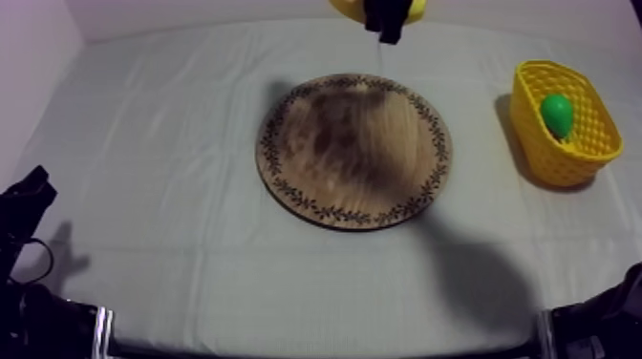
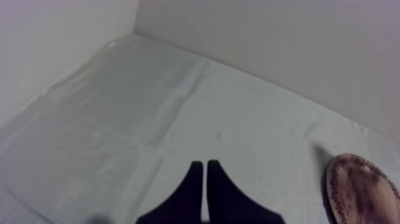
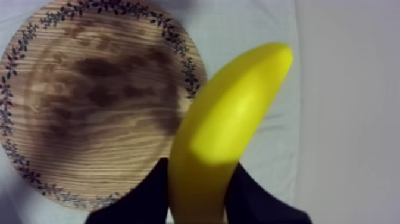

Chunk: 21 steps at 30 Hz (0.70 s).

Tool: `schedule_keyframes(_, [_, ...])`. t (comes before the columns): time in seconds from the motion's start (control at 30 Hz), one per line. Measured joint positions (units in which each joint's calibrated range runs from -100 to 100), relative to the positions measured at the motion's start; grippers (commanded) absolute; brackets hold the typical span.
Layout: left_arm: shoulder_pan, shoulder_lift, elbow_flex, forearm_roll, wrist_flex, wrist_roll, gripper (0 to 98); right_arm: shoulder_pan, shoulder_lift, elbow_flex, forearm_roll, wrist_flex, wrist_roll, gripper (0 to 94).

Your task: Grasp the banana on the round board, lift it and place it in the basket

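Note:
High over the table's far edge, my right gripper (image 1: 388, 27) is shut on the yellow banana (image 1: 415, 9), which sticks out to both sides of it. In the right wrist view the banana (image 3: 232, 131) sits between the black fingers (image 3: 153, 192), hanging past the rim of the round wooden board (image 3: 89, 101). The board (image 1: 353, 148) lies bare in the middle of the table. At the right stands the yellow basket (image 1: 531, 78). My left gripper (image 1: 32, 187) rests low at the left, its fingers (image 2: 191, 184) together as a narrow wedge over bare cloth.
A green pear (image 1: 557, 113) lies inside the basket. A white wall runs along the table's far and left sides. The board's rim (image 2: 357, 190) shows off to the side of my left gripper.

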Motion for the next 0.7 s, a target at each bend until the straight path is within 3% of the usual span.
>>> schedule_keyframes(0.37, [0.0,0.0,0.0,0.0,0.0,0.0,0.1,3.11,-9.28,9.14,-0.38,2.67,-5.53,21.7])
schedule_keyframes(0.7, [0.0,0.0,0.0,0.0,0.0,0.0,0.1,11.61,-21.84,23.46,-0.31,4.21,-7.94,23.5])
